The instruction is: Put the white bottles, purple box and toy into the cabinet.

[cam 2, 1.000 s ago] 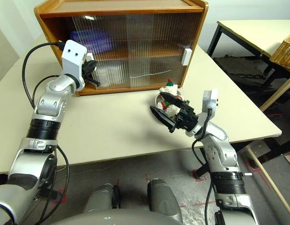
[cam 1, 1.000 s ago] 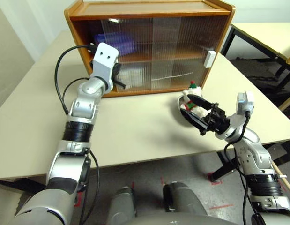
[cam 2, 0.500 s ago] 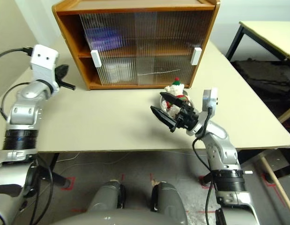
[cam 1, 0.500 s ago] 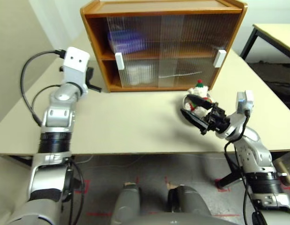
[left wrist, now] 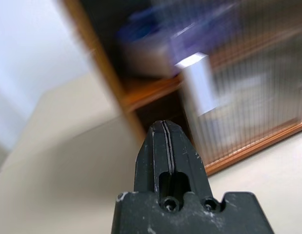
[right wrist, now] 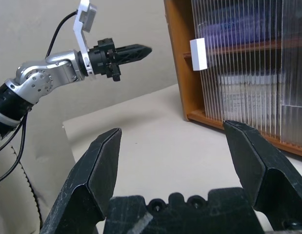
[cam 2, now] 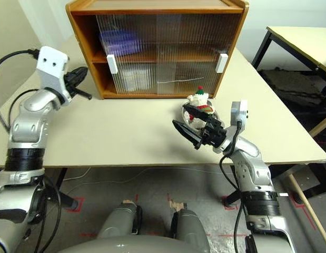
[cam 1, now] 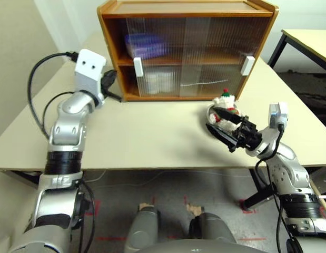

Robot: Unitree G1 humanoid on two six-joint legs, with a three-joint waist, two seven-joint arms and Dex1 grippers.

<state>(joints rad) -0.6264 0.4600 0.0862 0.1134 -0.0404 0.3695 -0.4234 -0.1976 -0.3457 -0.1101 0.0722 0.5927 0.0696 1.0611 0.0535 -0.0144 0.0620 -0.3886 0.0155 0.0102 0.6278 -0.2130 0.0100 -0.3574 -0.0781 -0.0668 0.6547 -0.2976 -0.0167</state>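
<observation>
**Cabinet loaded on two shelves; toy waits in front**

You are looking at the beige table (cam 1: 152,142), which carries everything in the scene. At its far side stands the orange-brown cabinet (cam 1: 186,8), its ribbed sliding doors (cam 1: 205,58) drawn across most of the front, with a narrow gap left open at the cabinet's left end. Behind the translucent panels you can make out the purple box (cam 1: 144,46) on the cabinet's upper shelf and the pale shapes of the white bottles (cam 1: 157,81) on its lower level. Just off the cabinet's left front corner hangs your left gripper (cam 2: 78,79), its fingers pressed together and aimed at the open gap, clear of the wood. Before the cabinet's right front corner, your right gripper (cam 1: 226,124) floats above the table with its fingers spread wide, holding nothing. Directly behind that gripper, between it and the cabinet's right door, sits the toy (cam 1: 225,101) in its shallow dish (cam 1: 211,113), outside the cabinet and not touched by either finger.
</observation>
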